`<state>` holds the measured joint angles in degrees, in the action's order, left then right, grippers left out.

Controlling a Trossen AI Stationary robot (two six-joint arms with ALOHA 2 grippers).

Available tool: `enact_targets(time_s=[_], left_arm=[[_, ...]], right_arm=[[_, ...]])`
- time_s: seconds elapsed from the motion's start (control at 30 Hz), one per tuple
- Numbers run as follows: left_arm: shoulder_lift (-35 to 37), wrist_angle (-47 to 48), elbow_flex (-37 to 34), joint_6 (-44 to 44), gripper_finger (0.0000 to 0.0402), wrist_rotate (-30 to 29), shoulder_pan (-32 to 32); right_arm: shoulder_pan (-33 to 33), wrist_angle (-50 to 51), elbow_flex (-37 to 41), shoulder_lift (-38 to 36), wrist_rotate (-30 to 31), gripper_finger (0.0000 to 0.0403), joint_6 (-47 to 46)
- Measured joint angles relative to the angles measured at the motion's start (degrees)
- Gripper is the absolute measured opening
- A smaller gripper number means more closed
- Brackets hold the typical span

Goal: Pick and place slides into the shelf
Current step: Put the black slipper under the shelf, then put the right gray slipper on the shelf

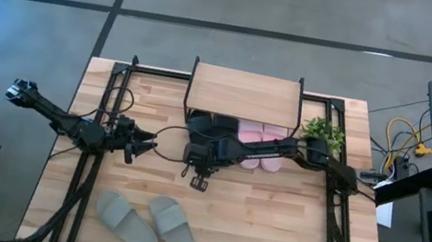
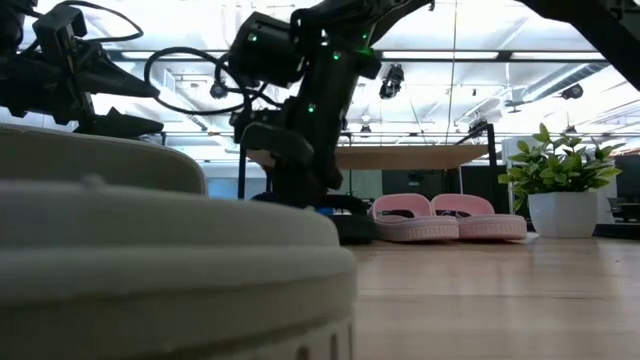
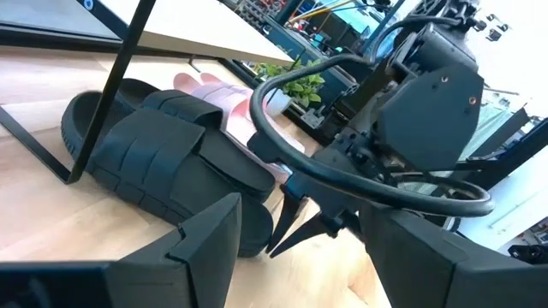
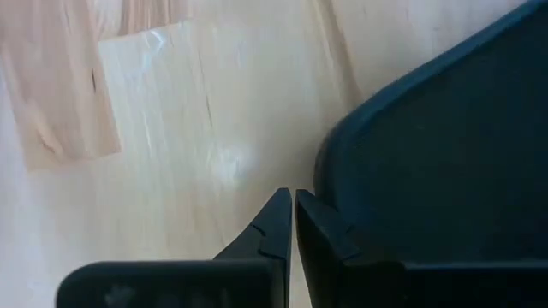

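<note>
Black slides (image 3: 163, 162) lie under the front edge of the shelf (image 1: 245, 95), beside the pale pink pair (image 1: 261, 137), which already sits beneath the wooden top. The grey-green pair (image 1: 147, 226) lies well apart, near the table's front edge, not yet handled. The right gripper (image 4: 293, 224) is down at the table just beside the rim of a black slide; its fingertips are pressed together with nothing between them, one tip touching or nearly touching the sole's edge. The left gripper (image 1: 131, 144) hangs just to the left of the right one, fingers spread and empty, looking across at the black pair.

Judging from this, the black pair is the step in hand, likely being nudged into line under the shelf. Next, the right arm would have to lift clear without dragging the slide back out. Then one gripper must open wide over a grey-green strap.
</note>
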<state>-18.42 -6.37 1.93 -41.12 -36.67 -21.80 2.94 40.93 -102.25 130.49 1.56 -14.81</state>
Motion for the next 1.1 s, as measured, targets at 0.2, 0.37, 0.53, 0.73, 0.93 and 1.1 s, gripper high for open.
enact_targets(time_s=[0.2, 0.37, 0.53, 0.73, 0.93, 1.1], left_arm=[[0.1, 0.0, 0.0, 0.0, 0.0224, 0.0, 0.0], [0.1, 0.0, 0.0, 0.0, 0.0224, 0.0, 0.0], [0.1, 0.0, 0.0, 0.0, 0.0224, 0.0, 0.0], [0.0, 0.0, 0.0, 0.0, 0.0224, 0.0, 0.0], [-0.1, -0.1, -0.1, 0.0, 0.0224, 0.0, 0.0], [-0.3, -0.1, -0.1, -0.1, 0.0224, 0.0, 0.0]], right_arm=[[-0.4, -1.8, -1.4, 0.5, 3.2, 0.0013, 1.1], [-1.5, -3.1, -2.8, 0.6, 6.2, 0.0013, 1.6], [-3.1, -3.3, -3.2, 0.7, 7.6, 0.0013, 1.3], [-3.4, -3.3, -6.5, 0.2, 2.2, 0.0013, -1.0], [-3.0, -3.2, -10.0, 0.0, -0.1, 0.0013, -1.4], [-3.1, -1.9, -10.9, -0.3, 0.0, 0.0013, -2.1]])
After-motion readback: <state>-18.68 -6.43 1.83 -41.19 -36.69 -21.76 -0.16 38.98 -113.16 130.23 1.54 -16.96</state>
